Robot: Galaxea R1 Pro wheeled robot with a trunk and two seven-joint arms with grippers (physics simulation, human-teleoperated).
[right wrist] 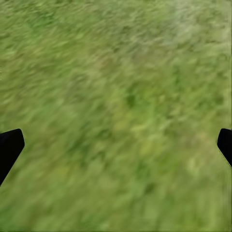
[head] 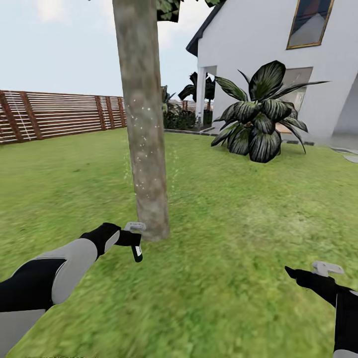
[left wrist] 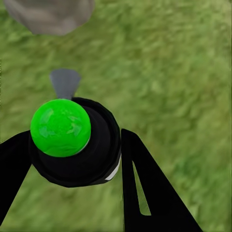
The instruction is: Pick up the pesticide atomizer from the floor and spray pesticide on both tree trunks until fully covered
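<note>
Where the lawn (head: 223,209) runs flat and green, a brown slatted fence (head: 59,115) closes its far left edge and a white house (head: 278,59) stands at the far right corner, with a broad dark-leaved plant (head: 258,122) in front of it. One thick grey-brown tree trunk (head: 143,119) rises from the grass, flecked with pale specks of spray around its middle. At its foot the left gripper (head: 133,242) is clamped on the pesticide atomizer (head: 136,252), which hangs just beside the trunk base. From the left wrist camera the atomizer's round black body and green cap (left wrist: 60,127) sit between the black fingers (left wrist: 145,188), grass below. The right gripper (head: 298,274) hovers over bare grass, well apart from the trunk; its wrist camera shows fingertips (right wrist: 9,147) spread wide with nothing between.
</note>
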